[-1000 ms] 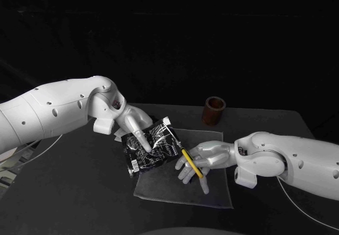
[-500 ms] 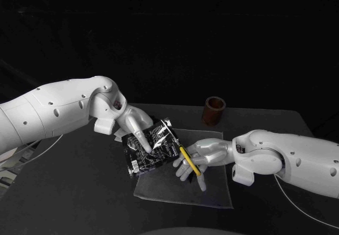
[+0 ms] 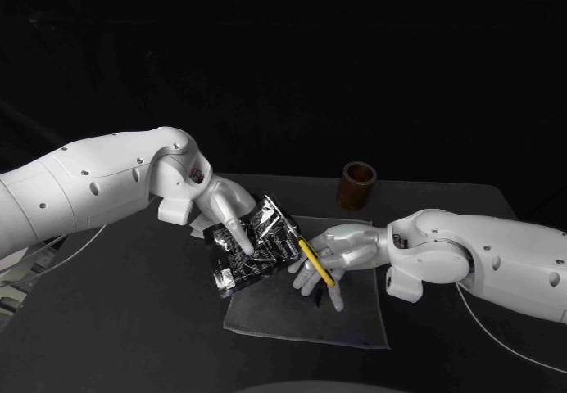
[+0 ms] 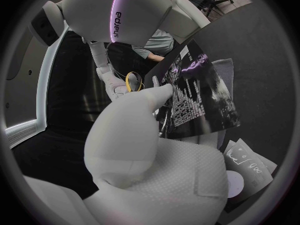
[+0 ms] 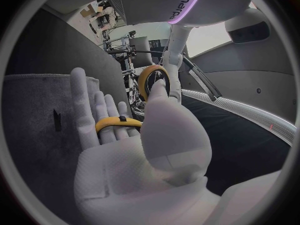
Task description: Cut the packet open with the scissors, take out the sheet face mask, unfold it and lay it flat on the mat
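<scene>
Grey mat (image 3: 296, 315) lies under both hands. L hand (image 3: 224, 214) grips the black packet (image 3: 242, 258), fingers closed on its upper part, holding it tilted above the mat. R hand (image 3: 331, 254), just beside the packet, is curled round the yellow-handled scissors (image 3: 315, 260). Blades prob. at the packet's edge, too dark to tell.

the packet (image 3: 251, 247) is black with silvery print, the scissors (image 3: 315, 260) yellow-handled, the mat (image 3: 301, 318) grey, the cup (image 3: 358, 187) brown.
</scene>
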